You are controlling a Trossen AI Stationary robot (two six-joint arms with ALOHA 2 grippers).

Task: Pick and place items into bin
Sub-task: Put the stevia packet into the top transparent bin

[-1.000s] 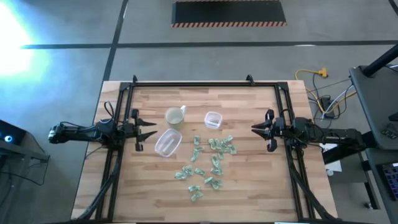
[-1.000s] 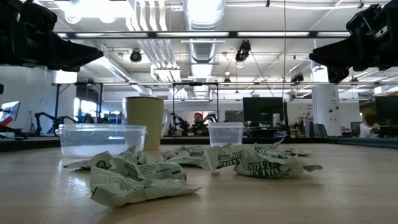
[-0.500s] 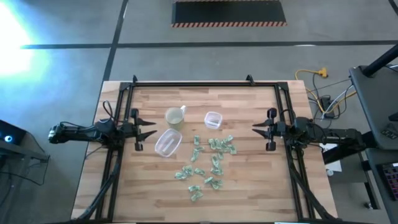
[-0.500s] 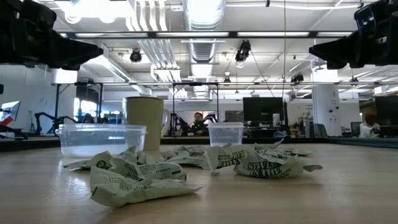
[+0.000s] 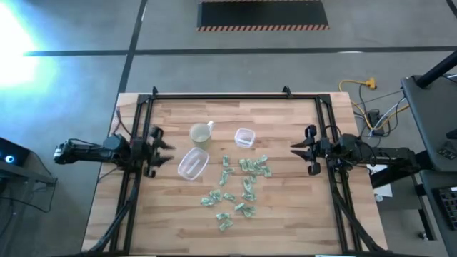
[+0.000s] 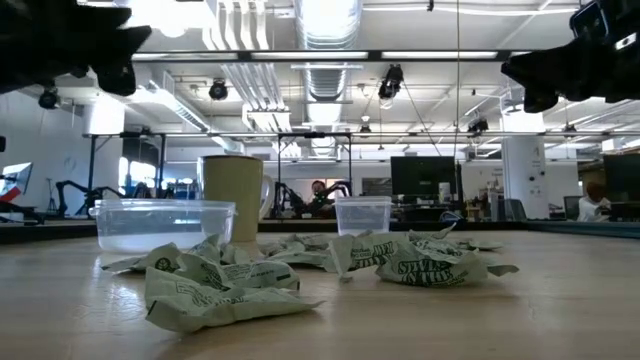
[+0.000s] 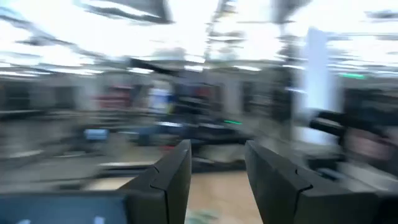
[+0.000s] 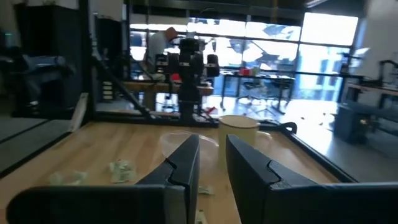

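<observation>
Both hands open; items [image 5: 239, 189] loose on table [image 5: 285, 214]

Place: robotics lab / open workshop
Evidence: exposed ceiling ducts [image 6: 322, 25], monitors [image 6: 418, 176], other robot arms on stands [image 6: 75, 190], concrete floor [image 5: 235, 61]

Strong white glare on the floor left of the table [image 5: 136, 214]. Ceiling strip lights burn out above the cup [image 6: 232, 196]. Left wrist view heavily motion-smeared. Right wrist view soft, windows behind the cup overexposed.
</observation>
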